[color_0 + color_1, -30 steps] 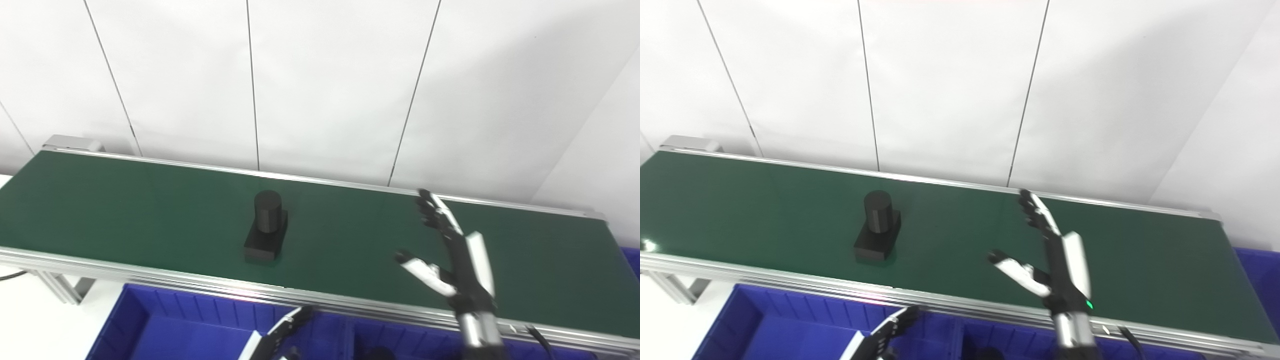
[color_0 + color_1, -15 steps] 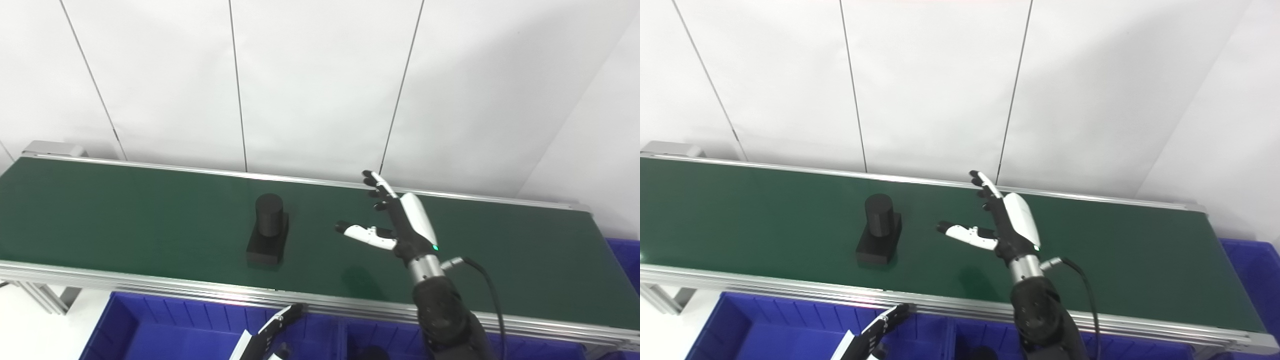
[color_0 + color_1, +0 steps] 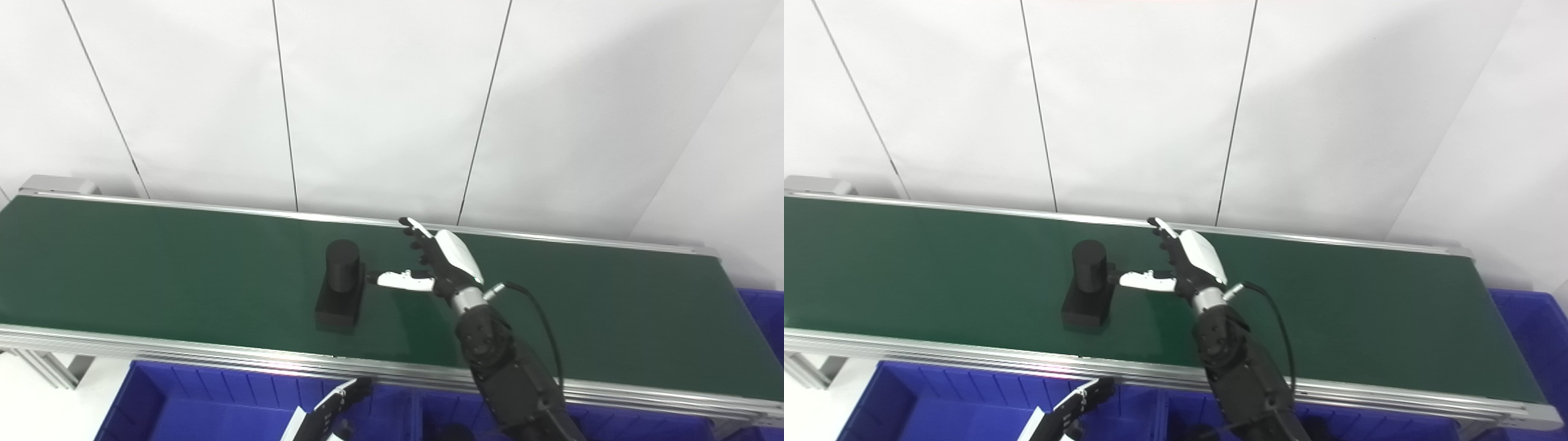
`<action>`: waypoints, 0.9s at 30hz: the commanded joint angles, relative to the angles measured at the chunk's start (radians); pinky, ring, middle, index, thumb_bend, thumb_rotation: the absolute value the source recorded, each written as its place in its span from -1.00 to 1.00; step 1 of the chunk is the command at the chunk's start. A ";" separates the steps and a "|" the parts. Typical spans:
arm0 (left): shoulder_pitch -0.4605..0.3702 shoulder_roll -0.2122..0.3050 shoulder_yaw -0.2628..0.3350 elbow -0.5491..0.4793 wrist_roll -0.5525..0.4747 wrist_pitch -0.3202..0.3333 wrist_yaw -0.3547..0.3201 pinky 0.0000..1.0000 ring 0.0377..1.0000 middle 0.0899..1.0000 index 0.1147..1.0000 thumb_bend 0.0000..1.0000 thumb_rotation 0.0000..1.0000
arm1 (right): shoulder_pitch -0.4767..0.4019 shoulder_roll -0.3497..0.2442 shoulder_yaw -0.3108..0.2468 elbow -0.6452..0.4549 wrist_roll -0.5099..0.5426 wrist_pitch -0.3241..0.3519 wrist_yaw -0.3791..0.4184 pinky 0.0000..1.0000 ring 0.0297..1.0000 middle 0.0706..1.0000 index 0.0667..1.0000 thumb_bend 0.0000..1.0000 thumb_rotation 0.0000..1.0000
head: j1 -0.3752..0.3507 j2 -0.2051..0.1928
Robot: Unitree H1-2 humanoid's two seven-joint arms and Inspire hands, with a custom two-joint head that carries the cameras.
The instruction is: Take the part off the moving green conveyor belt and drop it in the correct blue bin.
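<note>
My right hand has swung left across the belt since a moment ago, fingers spread and empty, thumb almost at the part, a black cylinder upright on a square base, mid-belt toward its near edge.

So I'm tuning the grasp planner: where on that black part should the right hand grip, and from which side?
Probably the upright cylinder of the black part, approached from its right, where the open right hand already is. The round post stands clear above the flat square base, so the fingers and thumb could wrap it.
</note>
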 commanded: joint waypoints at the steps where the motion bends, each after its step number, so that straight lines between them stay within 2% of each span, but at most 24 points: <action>1: -0.013 -0.010 -0.005 -0.011 -0.001 -0.040 0.007 0.71 0.65 0.61 0.60 0.49 1.00 | -0.079 0.020 0.013 0.024 0.002 -0.035 -0.032 0.42 0.66 0.81 0.86 0.83 0.22 | 0.002 0.002; 4: -0.011 -0.010 -0.016 -0.013 -0.001 -0.040 0.011 0.72 0.65 0.61 0.59 0.47 1.00 | -0.103 0.032 0.030 0.079 0.001 -0.037 -0.043 0.45 0.67 0.80 0.85 0.85 0.24 | 0.006 0.004; 6: -0.015 -0.005 -0.029 -0.013 0.006 -0.040 0.020 0.66 0.62 0.61 0.58 0.40 1.00 | -0.120 0.039 0.041 0.125 0.001 -0.052 -0.056 0.50 0.68 0.78 0.84 0.86 0.23 | 0.008 0.006; 10: -0.020 0.005 -0.053 -0.017 0.022 -0.040 0.047 0.53 0.55 0.57 0.55 0.42 1.00 | -0.152 0.053 0.055 0.211 0.013 -0.080 -0.078 0.53 0.69 0.79 0.85 0.88 0.21 | 0.009 0.010; 15: -0.020 0.017 -0.074 -0.022 0.027 -0.040 0.068 0.48 0.54 0.56 0.54 0.51 1.00 | -0.191 0.073 0.066 0.306 0.025 -0.094 -0.096 0.54 0.72 0.81 0.86 0.89 0.11 | 0.009 0.014; 20: -0.019 0.027 -0.095 -0.032 0.044 -0.040 0.105 0.46 0.52 0.55 0.54 0.51 1.00 | -0.223 0.093 0.066 0.396 0.049 -0.127 -0.124 0.50 0.71 0.82 0.86 0.87 -0.02 | 0.008 0.019; 22: -0.021 0.036 -0.110 -0.033 0.058 -0.040 0.130 0.45 0.51 0.54 0.54 0.47 1.00 | -0.227 0.100 0.062 0.430 0.059 -0.161 -0.152 0.44 0.65 0.77 0.81 0.77 -0.14 | 0.007 0.022; 23: -0.021 0.038 -0.114 -0.035 0.057 -0.040 0.135 0.46 0.52 0.54 0.54 0.48 1.00 | -0.228 0.102 0.061 0.441 0.063 -0.176 -0.167 0.41 0.62 0.73 0.76 0.66 -0.29 | 0.006 0.025; 24: -0.020 0.040 -0.116 -0.036 0.055 -0.040 0.137 0.48 0.53 0.55 0.54 0.55 1.00 | -0.227 0.105 0.060 0.454 0.064 -0.196 -0.189 0.34 0.51 0.60 0.62 0.42 -0.65 | 0.006 0.026; 25: -0.020 0.044 -0.120 -0.039 0.053 -0.040 0.137 0.48 0.53 0.55 0.54 0.55 1.00 | -0.223 0.108 0.050 0.469 0.077 -0.233 -0.220 0.33 0.50 0.59 0.60 0.40 -0.68 | 0.004 0.029; 27: -0.020 0.048 -0.122 -0.044 0.046 -0.040 0.133 0.48 0.54 0.56 0.55 0.60 1.00 | -0.215 0.112 0.038 0.491 0.094 -0.289 -0.265 0.14 0.26 0.35 0.42 0.18 -0.92 | 0.003 0.031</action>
